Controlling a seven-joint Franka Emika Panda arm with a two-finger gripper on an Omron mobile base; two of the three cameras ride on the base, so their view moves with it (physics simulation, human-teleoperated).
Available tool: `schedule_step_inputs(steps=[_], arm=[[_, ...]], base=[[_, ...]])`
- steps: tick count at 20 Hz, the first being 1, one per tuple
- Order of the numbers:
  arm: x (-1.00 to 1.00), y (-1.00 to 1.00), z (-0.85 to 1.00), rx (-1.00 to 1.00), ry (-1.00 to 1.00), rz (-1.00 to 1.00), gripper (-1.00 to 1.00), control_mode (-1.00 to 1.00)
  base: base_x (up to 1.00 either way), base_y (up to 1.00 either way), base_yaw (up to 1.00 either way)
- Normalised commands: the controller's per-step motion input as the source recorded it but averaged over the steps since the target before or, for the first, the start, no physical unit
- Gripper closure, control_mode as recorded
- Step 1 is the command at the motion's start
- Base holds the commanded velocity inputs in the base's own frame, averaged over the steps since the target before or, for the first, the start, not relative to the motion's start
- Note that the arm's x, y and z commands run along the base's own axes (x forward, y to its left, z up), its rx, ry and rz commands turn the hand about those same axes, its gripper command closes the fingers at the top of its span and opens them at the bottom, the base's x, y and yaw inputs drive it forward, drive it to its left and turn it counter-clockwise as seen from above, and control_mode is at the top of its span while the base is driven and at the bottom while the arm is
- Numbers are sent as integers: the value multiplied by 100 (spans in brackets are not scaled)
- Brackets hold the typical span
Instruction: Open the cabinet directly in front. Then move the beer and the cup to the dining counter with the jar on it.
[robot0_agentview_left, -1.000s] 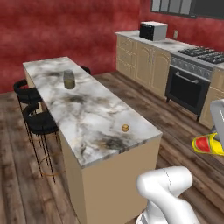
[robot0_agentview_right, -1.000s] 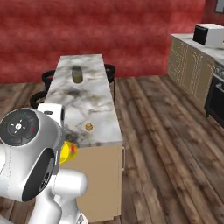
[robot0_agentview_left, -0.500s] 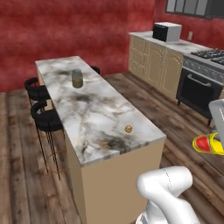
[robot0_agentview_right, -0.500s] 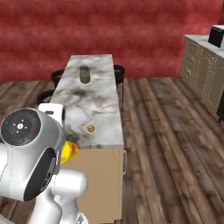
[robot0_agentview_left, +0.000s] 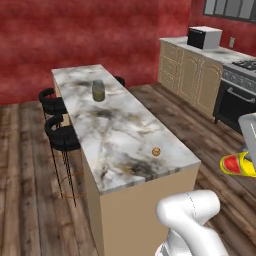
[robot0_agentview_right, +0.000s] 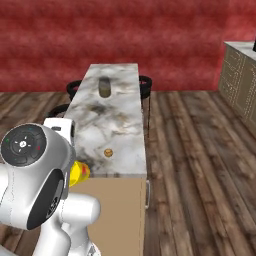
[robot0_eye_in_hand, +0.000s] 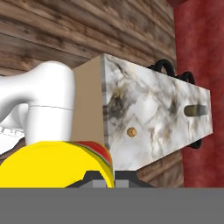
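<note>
- My end effector (robot0_eye_in_hand: 101, 178), at the bottom of the hand view, is clamped on the yellow cup (robot0_eye_in_hand: 57, 164); a red-orange mark edges the cup's right side, no readable lettering.
- At the right edge of the left base view, the cup hangs beside the marble tabletop (robot0_agentview_left: 125, 135).
- A small round brown item (robot0_agentview_left: 156, 151) lies near the tabletop's close end.
- The jar (robot0_agentview_left: 98, 90) stands upper left, toward the far end, beside black stools (robot0_agentview_left: 60, 137); its label is unreadable.

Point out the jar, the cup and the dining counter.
jar (robot0_agentview_left: 98, 91): left base view, middle of its glass body.
cup (robot0_eye_in_hand: 61, 164): hand view, its yellow side.
dining counter (robot0_agentview_right: 117, 112): right base view, bare marble top.
</note>
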Motion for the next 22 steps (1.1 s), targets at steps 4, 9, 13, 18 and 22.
schedule_step_inputs(steps=[4, 9, 13, 18, 22], arm=[[0, 0, 0, 0, 0, 0, 100, 100], [0, 0, 0, 0, 0, 0, 100, 100], [0, 0, 0, 0, 0, 0, 100, 100], [0, 0, 0, 0, 0, 0, 100, 100], [0, 0, 0, 0, 0, 0, 100, 100]], base=[[36, -12, 13], [33, -13, 13], [31, -14, 13], [31, -14, 13], [34, -17, 13]])
